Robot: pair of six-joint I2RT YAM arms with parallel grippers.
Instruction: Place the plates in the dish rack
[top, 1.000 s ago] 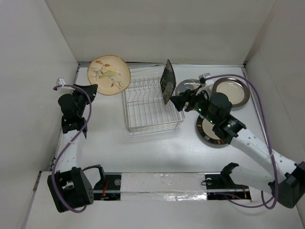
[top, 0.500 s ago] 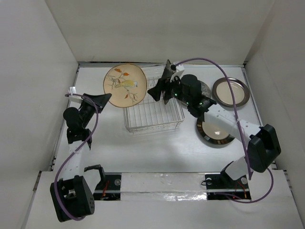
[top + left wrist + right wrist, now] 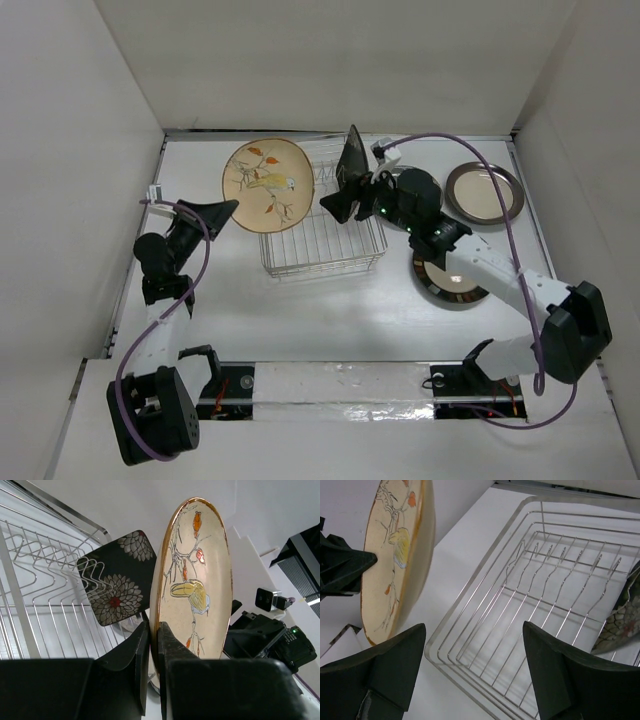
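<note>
Beside the dish rack [image 3: 300,252], left gripper [image 3: 228,207] clamps tan plate [image 3: 265,185] (nearly flat, face up)

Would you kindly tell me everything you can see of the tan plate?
The tan plate is round, glossy and ceramic-looking, with a thin gold-brown rim and a painted yellow bird on a branch with orange leaves. It is held nearly flat, face up, in the air at the rack's far-left corner. Only the left gripper touches it, jaws shut on its rim.
</note>
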